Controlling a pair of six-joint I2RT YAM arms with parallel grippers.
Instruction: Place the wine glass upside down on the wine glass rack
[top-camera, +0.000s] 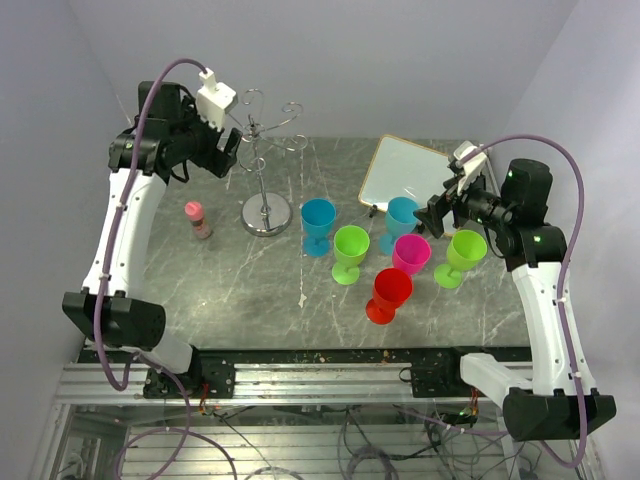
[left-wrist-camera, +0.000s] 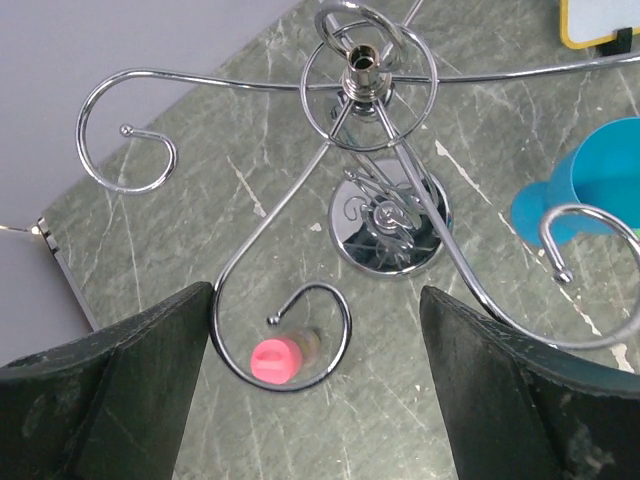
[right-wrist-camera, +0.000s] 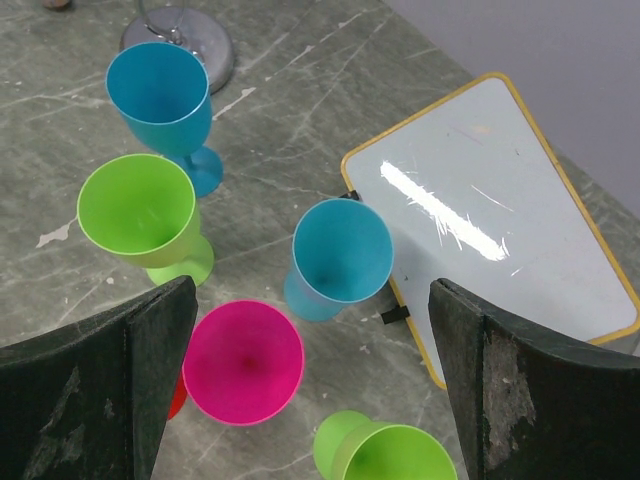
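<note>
The silver wire wine glass rack (top-camera: 264, 160) stands at the back left on its round shiny base (top-camera: 267, 215), and nothing hangs on it. Several plastic wine glasses stand upright: blue (top-camera: 318, 222), green (top-camera: 350, 250), blue (top-camera: 402, 218), magenta (top-camera: 411, 253), green (top-camera: 465, 250), red (top-camera: 388, 292). My left gripper (top-camera: 228, 150) is open and empty, hovering just left of the rack's curled arms (left-wrist-camera: 365, 75). My right gripper (top-camera: 435, 215) is open and empty, above the magenta glass (right-wrist-camera: 243, 362) and the right-hand blue glass (right-wrist-camera: 340, 255).
A small pink-capped bottle (top-camera: 197, 218) stands left of the rack and shows through a scroll arm in the left wrist view (left-wrist-camera: 273, 360). A white board with a yellow rim (top-camera: 408, 170) lies at the back right, close behind the blue glass.
</note>
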